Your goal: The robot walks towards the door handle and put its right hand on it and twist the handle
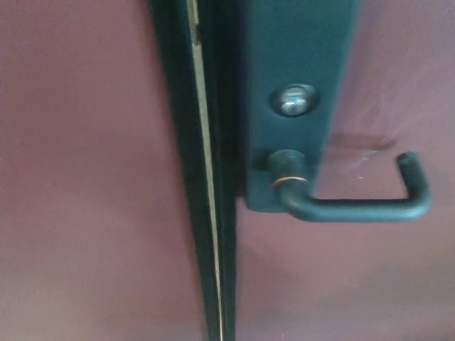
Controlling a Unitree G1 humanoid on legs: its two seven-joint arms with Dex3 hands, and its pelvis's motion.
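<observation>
- Maroon door panels point(78, 177) fill the head view on both sides of a dark vertical door frame point(192, 213), which runs from top to bottom left of centre.
- Mounted on the frame's right side is a dark backplate point(298, 50); it carries a silver lock cylinder point(293, 100) and, just below that, the pivot of the door handle point(355, 208).
- Door handle position — right of centre, roughly at mid-height. A brass-coloured ring marks where the lever leaves the backplate.
- Long axis — the lever runs horizontally from the pivot toward picture right, then bends back toward the door at its free end point(409, 167).
- Neither the right hand nor the left hand is in view, so it cannot be told whether either is spread or closed, and no arm pose can be read.
- Governing relation — the handle lies on the robot's right side, with its free end furthest right; judged from this, the right arm is the nearer one.
- Expected requirement: the right hand should enter from picture right, close over the horizontal bar, then rotate it about the left-hand pivot.
- Risk, as a judgement: the slight blur suggests an unsettled camera, which may affect aim.
</observation>
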